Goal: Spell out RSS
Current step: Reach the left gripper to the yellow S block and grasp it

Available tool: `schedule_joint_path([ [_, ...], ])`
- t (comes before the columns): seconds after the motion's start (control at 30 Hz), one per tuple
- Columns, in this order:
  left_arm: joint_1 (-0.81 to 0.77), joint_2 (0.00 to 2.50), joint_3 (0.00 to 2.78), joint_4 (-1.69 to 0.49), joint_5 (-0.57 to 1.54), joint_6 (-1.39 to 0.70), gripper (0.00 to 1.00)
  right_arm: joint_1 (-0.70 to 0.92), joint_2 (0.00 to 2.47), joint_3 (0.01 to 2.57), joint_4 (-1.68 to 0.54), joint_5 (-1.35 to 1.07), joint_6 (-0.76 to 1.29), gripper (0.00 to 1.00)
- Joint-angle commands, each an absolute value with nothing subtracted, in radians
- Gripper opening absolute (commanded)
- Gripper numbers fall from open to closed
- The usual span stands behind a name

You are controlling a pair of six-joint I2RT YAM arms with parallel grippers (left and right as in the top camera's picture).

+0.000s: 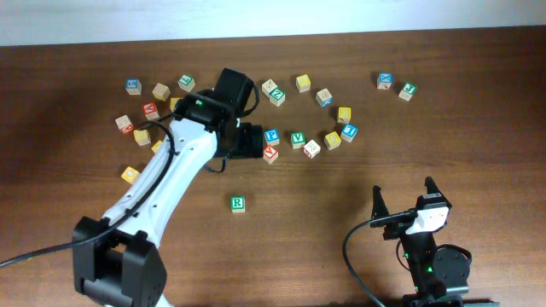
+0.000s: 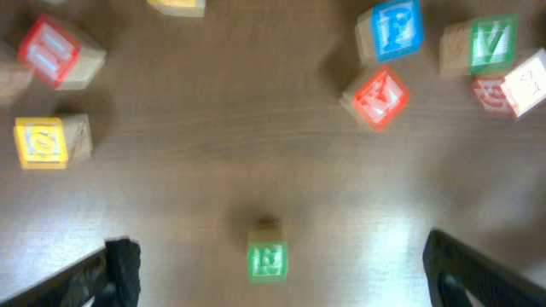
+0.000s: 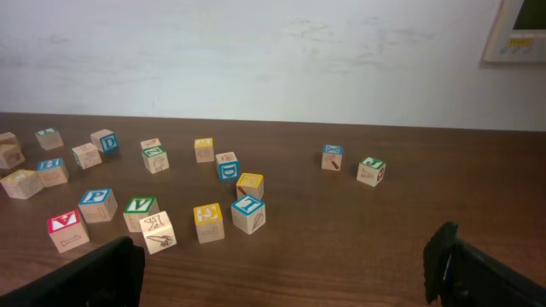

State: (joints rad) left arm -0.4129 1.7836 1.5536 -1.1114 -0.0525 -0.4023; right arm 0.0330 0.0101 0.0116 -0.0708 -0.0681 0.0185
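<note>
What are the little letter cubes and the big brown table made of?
The green R block looks like wood, and so do the other cubes. Their sides are pale and matt, many with printed drawings, and the letter faces are painted in colours. The table looks like dark wood with long grain streaks and a soft shine, though it could be a wood-patterned coating.

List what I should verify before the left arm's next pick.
1. The R block stands alone, letter face up: ok.
2. The left gripper is open and empty: ok.
3. The right gripper is open and apart from every block: ok.
4. The table shows bare wood beside the R block for two more letters: ok.
5. An S is located among the scattered blocks: cannot tell, the letters are too small or blurred.
</note>
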Motion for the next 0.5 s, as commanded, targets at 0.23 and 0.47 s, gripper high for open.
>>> schedule_joint_path([
  [0.23,-0.062,1.612,1.619,-1.195,-0.025,-0.485,0.99,0.027,0.004,0.006,-0.075,-0.067,0.015,0.98],
  [0.47,0.142,1.613,1.618,-1.21,-0.022,-0.546,0.99,0.027,0.004,0.006,-0.075,-0.067,0.015,0.98],
])
